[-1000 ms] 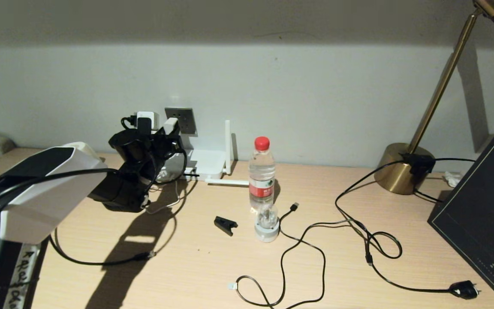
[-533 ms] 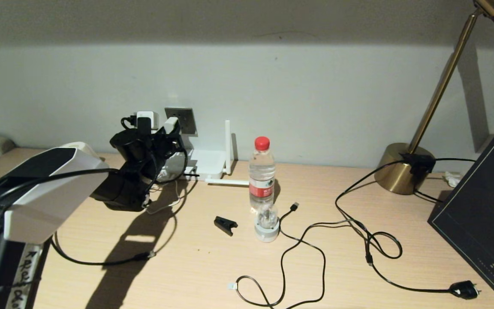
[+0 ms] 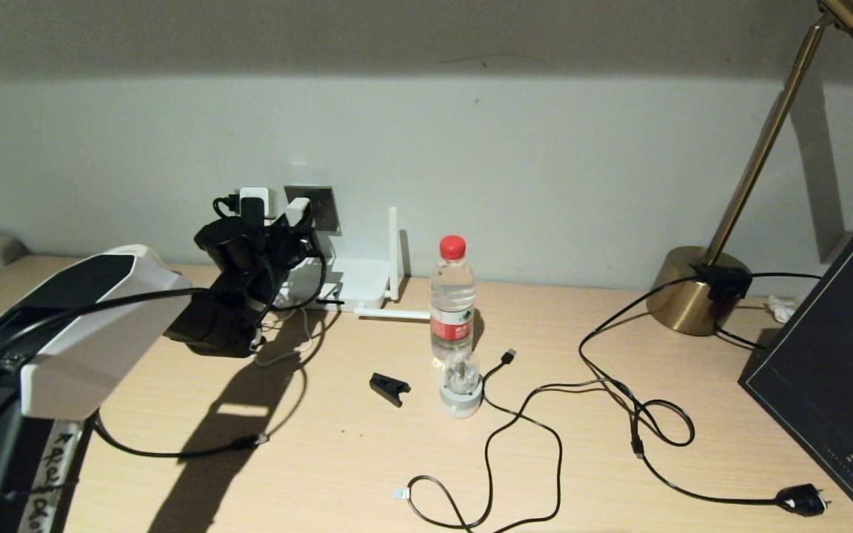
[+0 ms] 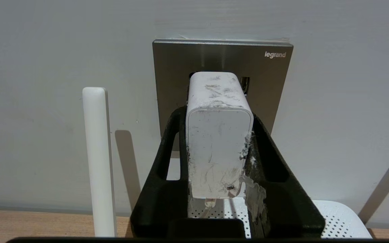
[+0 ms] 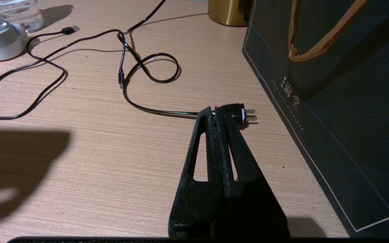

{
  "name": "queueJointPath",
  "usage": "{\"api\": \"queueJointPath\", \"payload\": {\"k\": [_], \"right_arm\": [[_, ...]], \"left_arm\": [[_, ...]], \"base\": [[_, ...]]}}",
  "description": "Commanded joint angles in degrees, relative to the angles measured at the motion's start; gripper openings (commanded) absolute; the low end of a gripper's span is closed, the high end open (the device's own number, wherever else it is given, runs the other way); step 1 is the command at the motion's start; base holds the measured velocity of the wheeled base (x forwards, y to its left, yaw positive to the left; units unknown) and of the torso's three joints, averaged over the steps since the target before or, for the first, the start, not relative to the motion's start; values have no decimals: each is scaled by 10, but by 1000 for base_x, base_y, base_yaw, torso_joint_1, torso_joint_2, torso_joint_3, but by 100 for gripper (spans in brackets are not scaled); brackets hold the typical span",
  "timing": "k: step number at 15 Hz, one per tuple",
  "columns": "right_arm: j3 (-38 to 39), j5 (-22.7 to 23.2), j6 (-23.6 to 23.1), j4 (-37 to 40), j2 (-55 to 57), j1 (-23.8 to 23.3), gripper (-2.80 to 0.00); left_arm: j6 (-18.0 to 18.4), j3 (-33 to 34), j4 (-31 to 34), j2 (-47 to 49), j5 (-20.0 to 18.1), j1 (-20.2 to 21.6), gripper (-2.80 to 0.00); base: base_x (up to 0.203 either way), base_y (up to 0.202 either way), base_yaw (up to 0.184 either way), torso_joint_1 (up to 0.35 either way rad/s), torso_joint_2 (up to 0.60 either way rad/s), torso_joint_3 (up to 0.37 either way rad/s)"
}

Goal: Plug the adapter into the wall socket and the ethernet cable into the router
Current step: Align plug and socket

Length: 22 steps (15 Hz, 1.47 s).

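The adapter (image 4: 218,135) is clamped between the jaws of the left gripper (image 4: 216,111), which are closed against its two sides. It is held up at the wall socket (image 4: 222,64), its far end right against the grey plate; whether the pins are seated cannot be told. In the head view the left gripper (image 3: 278,222) is seen raised at the wall, with the wall socket (image 3: 320,207) just behind it and the router (image 3: 356,285) on the table (image 3: 338,444) below and to the right, one white antenna upright and another lying flat. The ethernet cable (image 3: 175,451) is seen lying on the table near the left arm, its plug end resting well short of the router. The right gripper (image 5: 218,116) is held low over the table beside a dark bag (image 5: 343,101), its jaws pressed fully together with nothing between them; a black mains plug (image 5: 238,113) lies just beyond their tips.
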Motion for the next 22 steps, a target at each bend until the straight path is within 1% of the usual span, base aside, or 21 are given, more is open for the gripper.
{"api": "queueJointPath", "payload": {"k": [1, 12, 17, 22], "right_arm": [[0, 0, 0, 0, 0, 0, -280], [0, 0, 0, 0, 0, 0, -280], [0, 0, 0, 0, 0, 0, -280], [0, 0, 0, 0, 0, 0, -280]], "left_arm": [[0, -7, 4, 6, 0, 0, -280], [-1, -30, 12, 17, -1, 2, -280], [-12, -51, 29, 20, 8, 1, -280], [-12, -56, 36, 29, 8, 1, -280]], "base": [[0, 0, 0, 0, 0, 0], [0, 0, 0, 0, 0, 0], [0, 0, 0, 0, 0, 0], [0, 0, 0, 0, 0, 0]]}}
